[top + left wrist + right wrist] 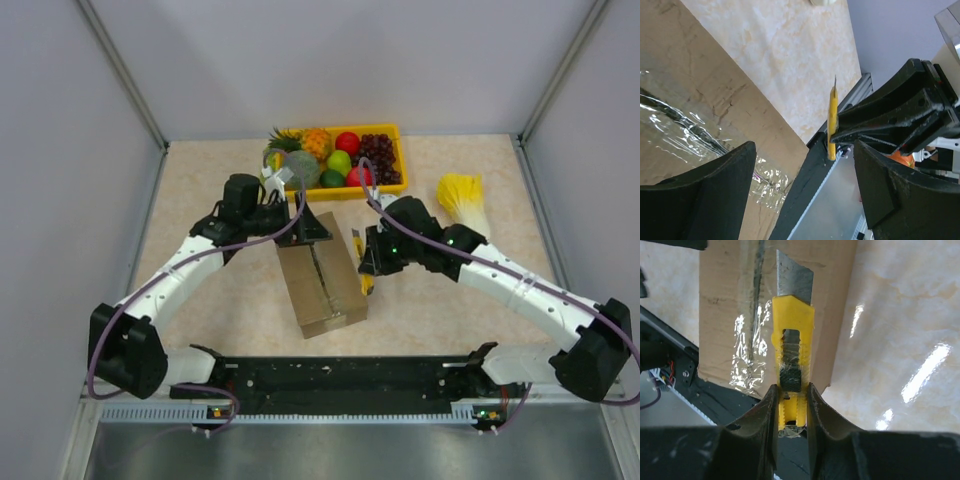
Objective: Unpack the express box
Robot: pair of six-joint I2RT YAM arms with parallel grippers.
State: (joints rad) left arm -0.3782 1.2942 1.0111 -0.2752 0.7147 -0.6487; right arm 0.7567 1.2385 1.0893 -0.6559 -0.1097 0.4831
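box: brown carton mid-desk, between the two arms. Flaps shut, clear tape over the centre seam. Not opened yet.
axis: long side runs far-to-near, near end skewed slightly right. Seam follows it.
right tool: narrow, clamped on the handle of a yellow knife, blade out.
box vs right tool: box sits just left of it. In the wrist view the knife lies roughly parallel to the seam but offset to its right, blade tip over the top panel close to the right edge. Blade height above the cardboard: cannot tell.
left tool: wide, empty, at the box's far end, over the top panel. Contact with the box: cannot tell.
nearer arm: both are close. Right carries the blade, so it's the working arm and left is the brace.
step: my read is lining up the tape cut, early in the task.
next move: blade likely needs to shift left onto the seam, drop, then run along the long axis.
risk: box could skate if left isn't pressing. Cutting too deep could nick the contents.
around: fruit tray just beyond the far end, yellow leafy item well off to the right. Neither lies on the cut line.
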